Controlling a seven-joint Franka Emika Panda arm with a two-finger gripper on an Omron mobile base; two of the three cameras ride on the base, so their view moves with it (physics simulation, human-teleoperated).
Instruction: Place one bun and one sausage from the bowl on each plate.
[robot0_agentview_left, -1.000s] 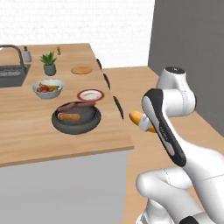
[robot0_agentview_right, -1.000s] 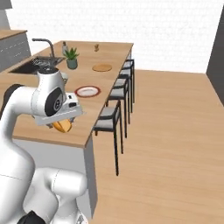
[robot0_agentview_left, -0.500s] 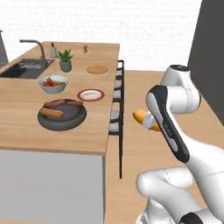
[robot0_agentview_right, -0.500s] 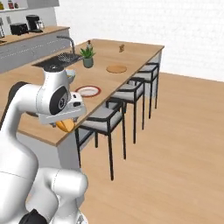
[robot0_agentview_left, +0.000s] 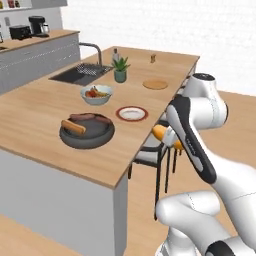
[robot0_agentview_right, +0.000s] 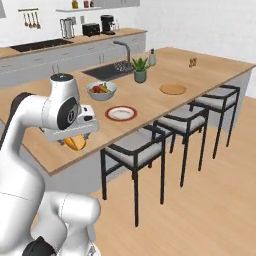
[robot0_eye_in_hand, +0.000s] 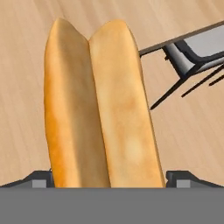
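Observation:
My gripper (robot0_agentview_left: 168, 138) hangs beside the counter's edge, over the floor and a stool, shut on a split golden bun (robot0_agentview_left: 160, 133). That bun (robot0_eye_in_hand: 100, 109) stands lengthwise between the finger tips (robot0_eye_in_hand: 42, 180) in the hand view and shows under the hand (robot0_agentview_right: 76, 143) in the right base view. The dark bowl (robot0_agentview_left: 67, 140) on the counter holds another bun (robot0_agentview_left: 73, 127) and two sausages (robot0_agentview_left: 82, 117). Beyond the bowl lie the red-rimmed plate (robot0_agentview_left: 120, 111) and, farther back, the wooden plate (robot0_agentview_left: 155, 84). Both plates (robot0_agentview_right: 121, 113) (robot0_agentview_right: 173, 89) are bare.
A pale fruit bowl (robot0_agentview_left: 96, 94), a potted plant (robot0_agentview_left: 120, 70) and a sink (robot0_agentview_left: 82, 74) sit farther along the counter. Three black stools (robot0_agentview_right: 132, 145) line the counter's open side. Wooden floor lies to the right.
The whole scene has shifted and turned in both base views, so the base has driven along the counter. The bun stays in the gripper and the arm keeps its pose.

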